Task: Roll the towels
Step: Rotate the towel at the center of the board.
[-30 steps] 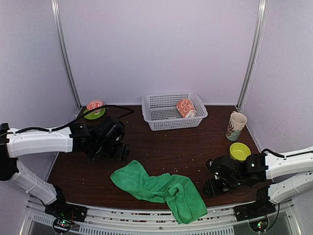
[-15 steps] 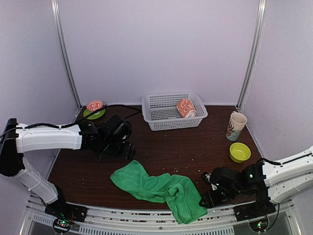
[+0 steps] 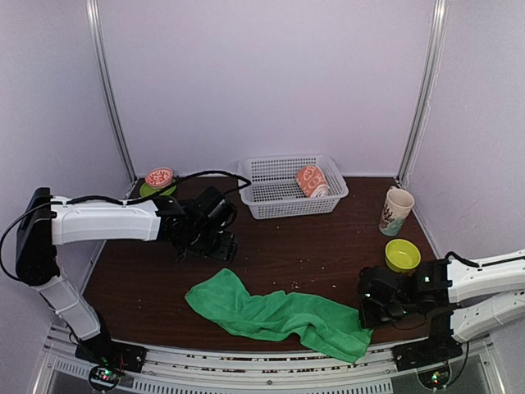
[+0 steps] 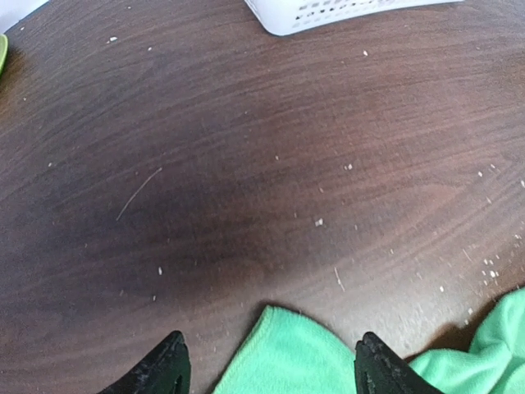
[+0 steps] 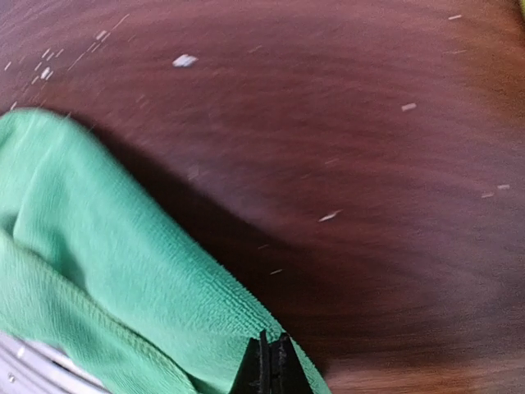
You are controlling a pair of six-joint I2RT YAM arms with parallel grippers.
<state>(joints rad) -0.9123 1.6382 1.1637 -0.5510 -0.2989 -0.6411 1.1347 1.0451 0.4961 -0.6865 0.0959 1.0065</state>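
The green towel [image 3: 271,316] lies stretched along the table's front, crumpled in the middle. My right gripper [image 3: 366,315] is at its right end, shut on the towel's edge; the right wrist view shows the closed jaws [image 5: 270,338] pinching the green towel [image 5: 98,238]. My left gripper [image 3: 220,251] hovers just behind the towel's left corner, open. In the left wrist view that corner of the green towel [image 4: 303,361] sits between the spread fingertips of the left gripper [image 4: 271,349], untouched. The peach towel [image 3: 310,180] lies rolled inside the white basket [image 3: 262,195].
A patterned mug [image 3: 397,210] and a yellow-green bowl [image 3: 403,254] stand at the right. A green plate with a red-and-white object [image 3: 158,182] sits at the back left. Crumbs dot the dark wooden table [image 3: 295,246].
My right gripper closed on the green towel's right end and pulled it rightward, drawing the cloth out longer. My left arm moved right and slightly back, to just behind the towel's left corner.
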